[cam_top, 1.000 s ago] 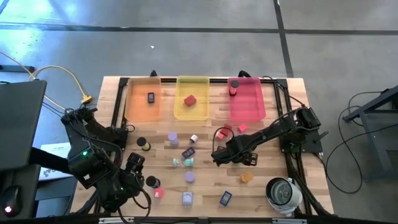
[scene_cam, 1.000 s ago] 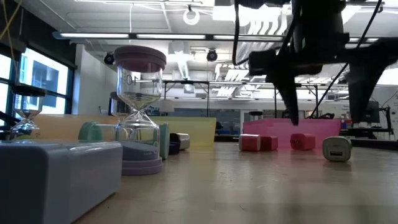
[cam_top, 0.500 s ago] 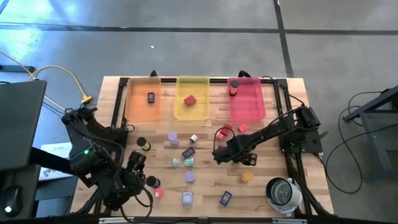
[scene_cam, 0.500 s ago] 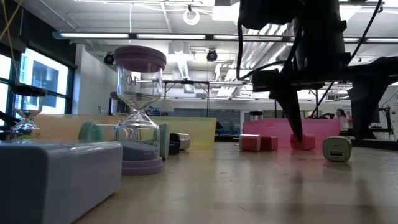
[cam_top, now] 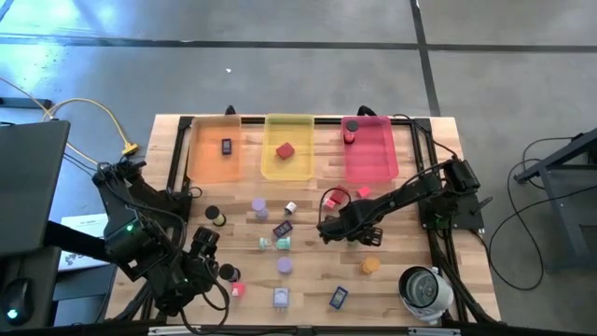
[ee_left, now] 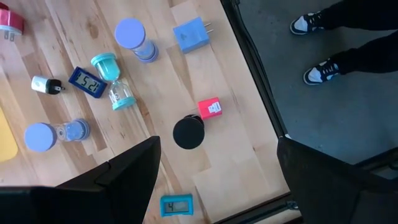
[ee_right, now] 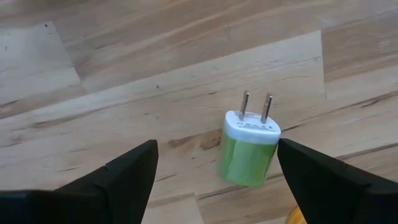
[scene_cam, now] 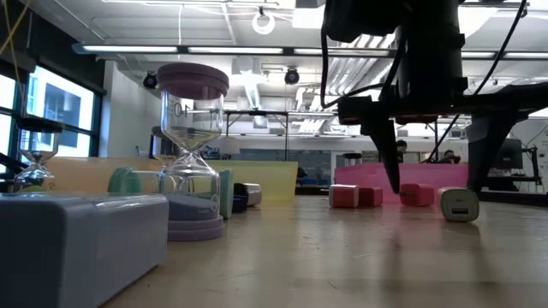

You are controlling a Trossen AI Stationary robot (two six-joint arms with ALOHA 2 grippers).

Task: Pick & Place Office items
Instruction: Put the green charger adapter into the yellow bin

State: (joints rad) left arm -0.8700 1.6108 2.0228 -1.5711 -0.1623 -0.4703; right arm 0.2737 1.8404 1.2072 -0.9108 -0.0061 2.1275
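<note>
Green plug hidden overhead under right arm.

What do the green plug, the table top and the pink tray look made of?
Green plug: looks like smooth plastic, green body with a white cap, and two shiny prongs, likely metal. Table top: wood, with visible grain and joined planks, matte finish. Pink tray: translucent plastic by the look, since light passes through its walls; the exact plastic cannot be told.

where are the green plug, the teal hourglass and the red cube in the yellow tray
green plug [ee_right: 247, 154], right wrist view, on its green body
teal hourglass [ee_left: 114, 80], left wrist view, near its middle
red cube [cam_top: 285, 150], high view, on its top face
</note>
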